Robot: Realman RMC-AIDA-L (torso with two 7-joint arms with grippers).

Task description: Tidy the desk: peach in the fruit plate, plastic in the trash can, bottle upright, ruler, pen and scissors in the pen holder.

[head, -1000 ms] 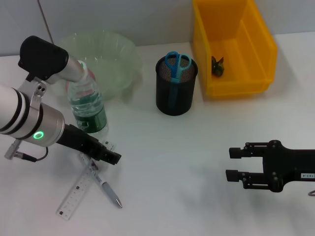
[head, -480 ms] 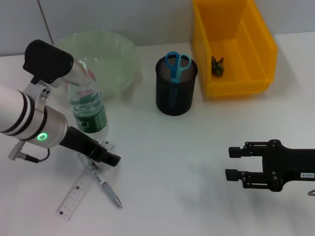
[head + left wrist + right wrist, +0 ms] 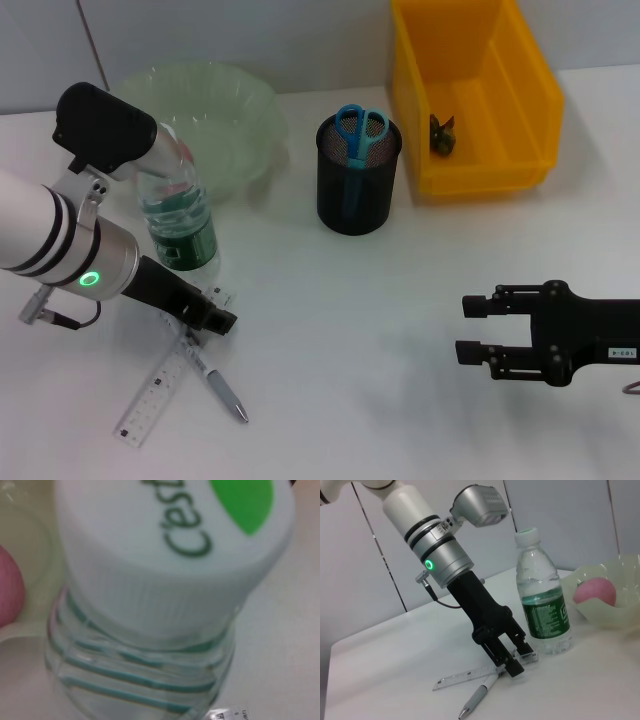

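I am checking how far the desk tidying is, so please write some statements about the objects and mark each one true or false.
1. The bottle lies on its side. False: it stands upright.
2. The scissors are in the pen holder. True.
3. The peach sits in the yellow bin. False: it is in the green plate.
4. The ruler and pen are on the table. True.
5. The left gripper is down at the ruler. True.
6. The right gripper holds the pen. False: it is open.

We see open tabletop (image 3: pixel 400 320) between both grippers, while the upright bottle (image 3: pixel 178 215) and fruit plate (image 3: pixel 215 120) crowd the left gripper (image 3: pixel 215 318) over ruler (image 3: pixel 160 385) and pen (image 3: pixel 215 385), pen holder (image 3: pixel 358 190) farther back.
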